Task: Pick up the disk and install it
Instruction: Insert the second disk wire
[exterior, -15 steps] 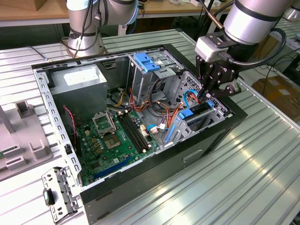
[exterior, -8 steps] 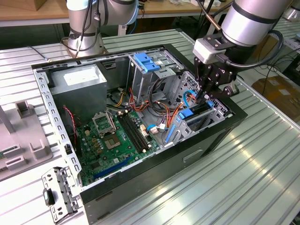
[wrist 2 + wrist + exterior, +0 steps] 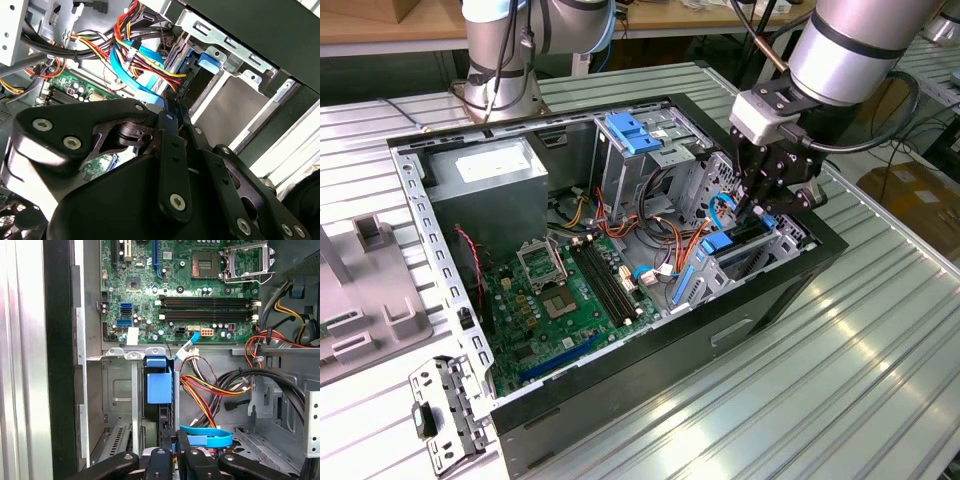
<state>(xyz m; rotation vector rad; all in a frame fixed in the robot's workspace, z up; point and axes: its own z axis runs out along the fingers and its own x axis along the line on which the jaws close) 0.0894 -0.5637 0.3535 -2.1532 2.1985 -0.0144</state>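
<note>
The disk (image 3: 725,243) stands on edge in a slot of the drive cage at the case's corner, on the exterior view's right, its blue rail uppermost. The same blue rail and dark edge of the disk (image 3: 159,386) show in the first wrist view, and the disk (image 3: 196,86) also shows in the second wrist view. My gripper (image 3: 757,208) hangs just above it. Its black fingers are pressed close together at the disk's upper edge, seen in both wrist views (image 3: 172,102) (image 3: 175,439). I see nothing held between them.
The open computer case (image 3: 650,345) lies on a slatted metal table. Inside are the green motherboard (image 3: 560,300), the grey power-supply box (image 3: 485,175), loose coloured cables (image 3: 210,390) and a blue flat cable (image 3: 205,436) beside the cage. A bare blue bracket (image 3: 632,133) sits on the upper cage.
</note>
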